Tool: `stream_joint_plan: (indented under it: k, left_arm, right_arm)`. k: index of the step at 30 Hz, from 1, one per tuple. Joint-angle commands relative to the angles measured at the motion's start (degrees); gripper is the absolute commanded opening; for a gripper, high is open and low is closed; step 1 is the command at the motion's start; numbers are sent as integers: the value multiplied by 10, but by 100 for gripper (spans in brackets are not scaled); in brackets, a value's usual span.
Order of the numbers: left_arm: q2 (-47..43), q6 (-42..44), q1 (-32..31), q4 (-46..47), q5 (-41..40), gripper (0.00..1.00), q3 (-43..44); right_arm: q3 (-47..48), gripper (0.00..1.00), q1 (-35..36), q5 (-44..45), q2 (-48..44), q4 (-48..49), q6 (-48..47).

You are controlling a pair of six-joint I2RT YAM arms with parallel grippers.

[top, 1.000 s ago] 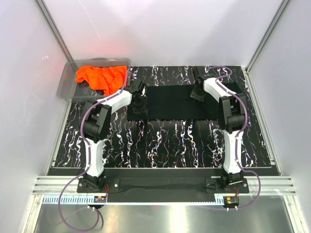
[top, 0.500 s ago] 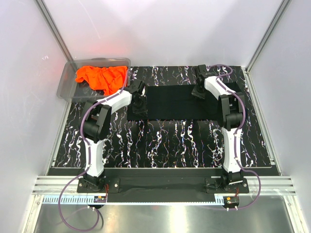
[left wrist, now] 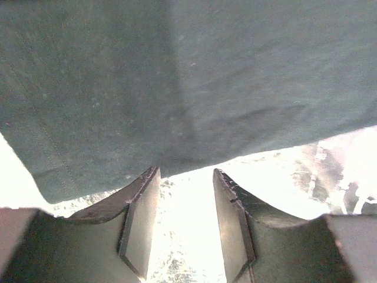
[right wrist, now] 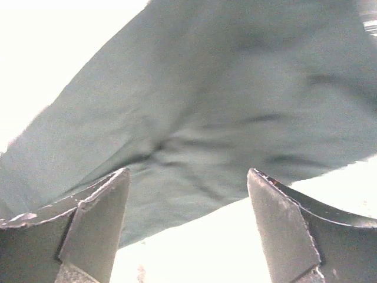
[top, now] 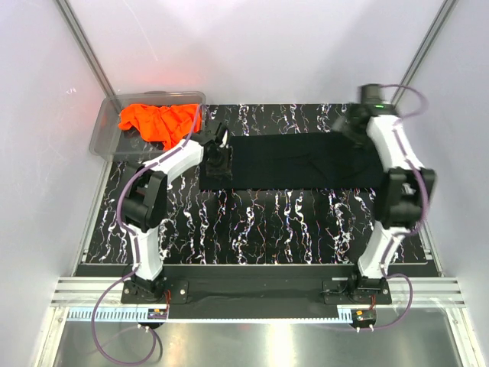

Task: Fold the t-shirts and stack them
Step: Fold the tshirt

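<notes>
The black t-shirt (top: 290, 160) lies as a long flat band across the far middle of the table. The orange t-shirt (top: 157, 122) sits crumpled in the bin at the far left. My left gripper (top: 219, 159) stands at the black shirt's left end. In the left wrist view it (left wrist: 185, 177) is open, with bare table between the fingers and the shirt's edge (left wrist: 177, 76) just ahead. My right gripper (top: 345, 126) hangs over the shirt's far right end. In the right wrist view it (right wrist: 188, 177) is wide open and empty above the wrinkled fabric (right wrist: 224, 100).
A clear plastic bin (top: 103, 136) stands at the far left corner, half over the mat's edge. The black marbled mat (top: 252, 229) covers the table. White walls and metal posts close in the left, right and back sides.
My right gripper opened, let go of the black shirt and swung up and to the right. The shirt's right end now lies flatter and farther right. My left gripper opened wider.
</notes>
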Motion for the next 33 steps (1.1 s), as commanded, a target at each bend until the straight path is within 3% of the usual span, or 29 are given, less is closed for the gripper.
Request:
stream_joint_plan:
  k: [1,3,5,7,9,12,14,21,27,33]
  left_arm:
    - [-22,18,-3,7,22,46,43]
    - [-8,20,-3,7,45,46,66]
    - [16,18,-3,7,59,45,84]
    - [32,13,-4,7,81,44,91]
    - [50,4,-4,8,89,42,93]
    - [73,9,-7,9,87,42,95]
    - [86,17,-6,9,85,42,98]
    - [107,10,-7,3,101,42,60]
    - [101,-6,-8,2,129,40,1]
    - [63,-17,-28,4,154,40,-64]
  right_arm:
    - [-52,88,-96,-41,-68,-26,-18]
    - [-80,88,-140,-44,-81,-25,-27]
    - [-107,80,-168,-55,-90,-25,-17]
    - [-128,69,-211,-81,-93,-18,-1]
    - [-162,50,-238,-102,-88,-5,20]
    - [-182,35,-264,-135,-67,12,31]
    - [-184,34,-264,-153,-50,20,32]
    - [-218,48,-239,-140,-67,42,52]
    - [-218,62,-152,-109,-61,49,64]
    - [-170,87,-90,-76,-31,48,105]
